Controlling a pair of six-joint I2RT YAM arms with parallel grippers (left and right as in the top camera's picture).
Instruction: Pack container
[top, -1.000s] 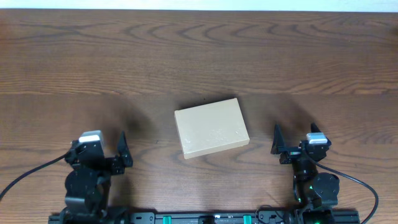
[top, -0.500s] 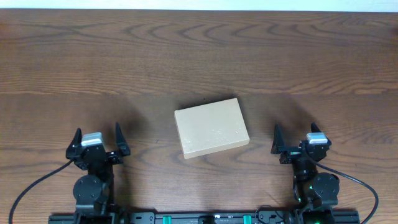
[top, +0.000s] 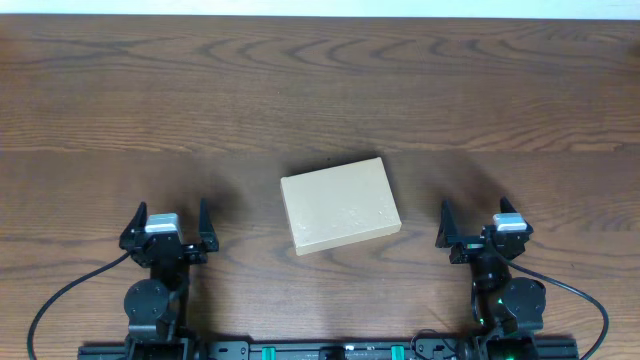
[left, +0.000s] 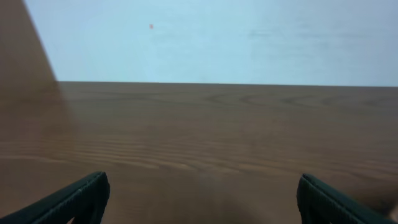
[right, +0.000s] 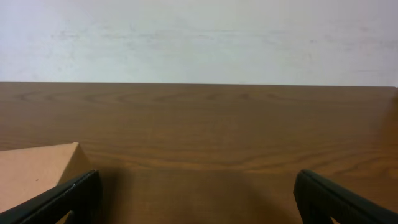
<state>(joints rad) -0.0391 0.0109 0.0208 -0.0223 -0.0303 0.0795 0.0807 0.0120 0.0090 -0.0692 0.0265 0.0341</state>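
Wooden table (top: 320, 90) — closed container (top: 340, 205)

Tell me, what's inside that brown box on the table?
The box is closed, so its inside is hidden. Only its plain tan top shows, with nothing lying on it. It sits flat on the wooden table.

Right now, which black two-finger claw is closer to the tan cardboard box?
The black right gripper: smaller gap overhead, only its camera shows the tan cardboard box.

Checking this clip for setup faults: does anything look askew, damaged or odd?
Only slightly: the box lies a little rotated against the table grain, closed, no damage visible. The left gripper and right gripper are open, apart from it.
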